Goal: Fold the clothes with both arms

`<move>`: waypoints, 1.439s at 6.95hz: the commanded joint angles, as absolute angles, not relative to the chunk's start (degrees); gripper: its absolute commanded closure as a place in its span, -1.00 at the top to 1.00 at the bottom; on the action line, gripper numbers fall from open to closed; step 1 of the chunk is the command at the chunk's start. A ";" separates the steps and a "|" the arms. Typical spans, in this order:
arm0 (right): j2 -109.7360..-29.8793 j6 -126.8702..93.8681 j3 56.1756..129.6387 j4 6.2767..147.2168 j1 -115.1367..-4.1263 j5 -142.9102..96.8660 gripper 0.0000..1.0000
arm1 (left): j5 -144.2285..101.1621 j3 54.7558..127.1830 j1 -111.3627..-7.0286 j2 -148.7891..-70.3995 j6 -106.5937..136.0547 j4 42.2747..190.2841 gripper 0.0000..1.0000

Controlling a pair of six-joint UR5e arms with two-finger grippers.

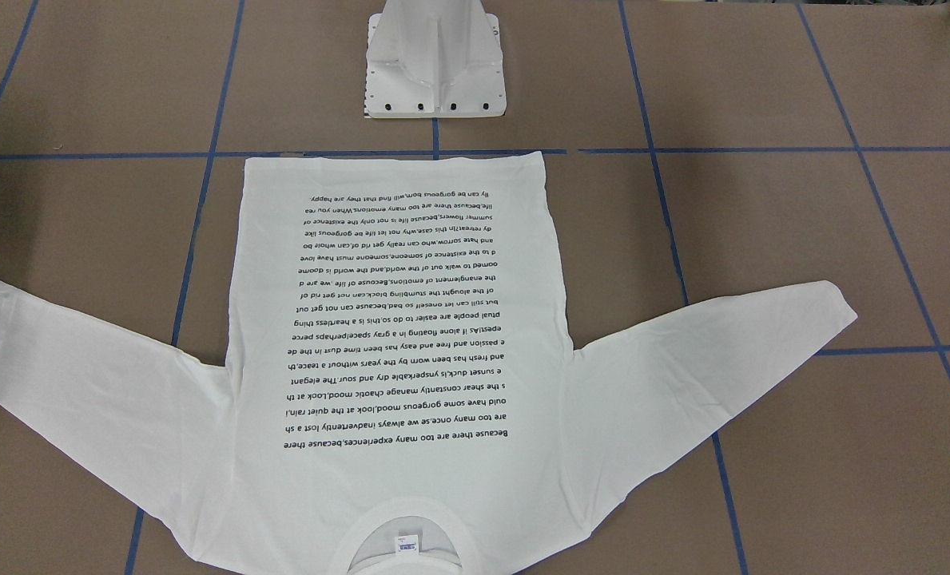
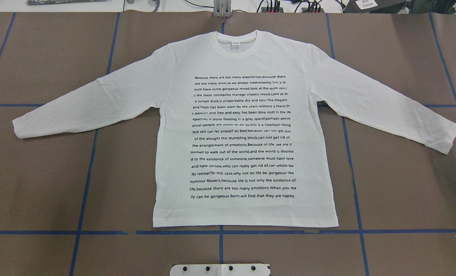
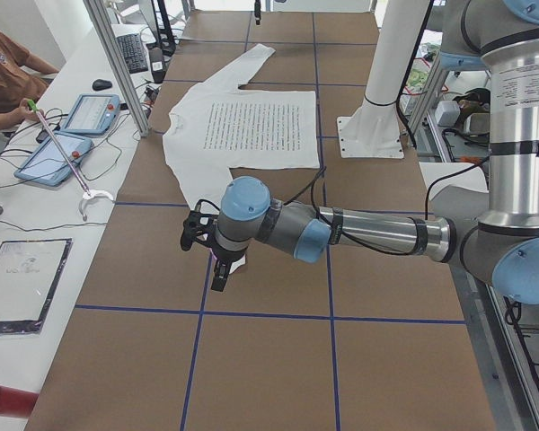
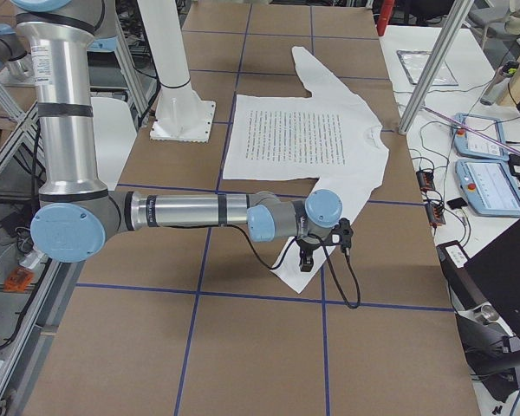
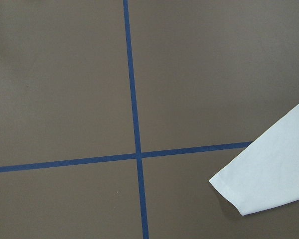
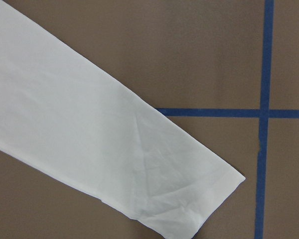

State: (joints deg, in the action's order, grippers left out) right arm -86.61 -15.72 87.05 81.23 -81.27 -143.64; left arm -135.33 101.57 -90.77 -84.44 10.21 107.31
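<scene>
Brown tabletop (image 2: 40,184), crossed by blue tape lines (image 2: 84,191), carries the white shirt (image 2: 243,115) spread flat, print up, sleeves stretched outward. My left gripper (image 3: 219,280) hangs above the shirt's sleeve cuff (image 5: 269,179) on my left side, and my right gripper (image 4: 305,262) hangs above its other cuff (image 6: 199,199). Both grippers stand wide open.

Bright, even light; faint shadows beside shirt (image 2: 245,130); sharp focus.
</scene>
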 commanded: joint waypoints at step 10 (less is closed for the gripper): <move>-82.88 -32.70 67.34 64.60 -74.01 -138.08 0.77 | -135.53 101.51 -90.70 -84.46 9.76 107.93 1.00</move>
